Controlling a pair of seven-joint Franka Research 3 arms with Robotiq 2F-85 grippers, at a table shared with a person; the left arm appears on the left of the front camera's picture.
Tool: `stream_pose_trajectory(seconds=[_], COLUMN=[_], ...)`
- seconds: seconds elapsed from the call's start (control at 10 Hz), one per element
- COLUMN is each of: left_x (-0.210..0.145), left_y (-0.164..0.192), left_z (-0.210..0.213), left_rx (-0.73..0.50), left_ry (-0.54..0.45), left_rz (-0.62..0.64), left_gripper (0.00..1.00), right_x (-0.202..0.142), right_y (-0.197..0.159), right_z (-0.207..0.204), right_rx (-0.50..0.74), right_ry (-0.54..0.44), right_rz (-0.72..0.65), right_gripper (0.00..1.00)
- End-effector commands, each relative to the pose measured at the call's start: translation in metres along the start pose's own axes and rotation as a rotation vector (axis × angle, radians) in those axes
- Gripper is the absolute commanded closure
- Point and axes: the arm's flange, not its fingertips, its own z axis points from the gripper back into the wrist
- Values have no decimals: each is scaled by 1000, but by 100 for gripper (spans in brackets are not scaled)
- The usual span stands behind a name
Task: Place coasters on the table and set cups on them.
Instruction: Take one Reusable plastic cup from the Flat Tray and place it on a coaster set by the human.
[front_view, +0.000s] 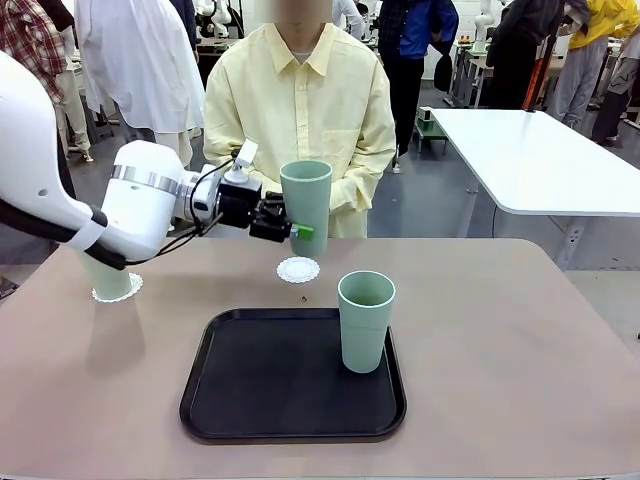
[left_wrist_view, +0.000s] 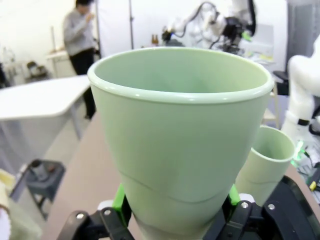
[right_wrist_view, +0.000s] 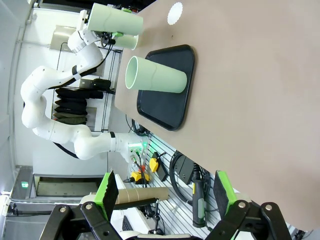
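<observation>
My left gripper is shut on a mint-green cup, held upright in the air just above a bare white coaster on the table. The left wrist view shows this cup close up between the green pads. A second cup stands on a coaster at the far left, partly hidden behind my left arm. A third cup stands on the black tray. My right gripper is open with nothing in it, off the table's side, facing the tray cup.
A person in a yellow shirt stands at the table's far edge, right behind the held cup. A glossy white table stands at the back right. The tabletop right of the tray is bare.
</observation>
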Motion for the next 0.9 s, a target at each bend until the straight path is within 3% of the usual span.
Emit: stream_pose_trajectory(seconds=[0.0,0.3,0.8], left_x=[-6,-14,-40], left_y=[36,80,101], left_z=[-3,9,20], left_rx=[19,35,23], left_ry=[-6,14,123], left_rz=[28,49,39], left_gripper=[100,100,100], right_x=[2,2,2], right_y=[-1,-1,-1], right_z=[0,0,0], right_rx=[21,21,21], right_ry=[-13,-13,-13], right_rz=[12,12,12], right_gripper=[0,0,0])
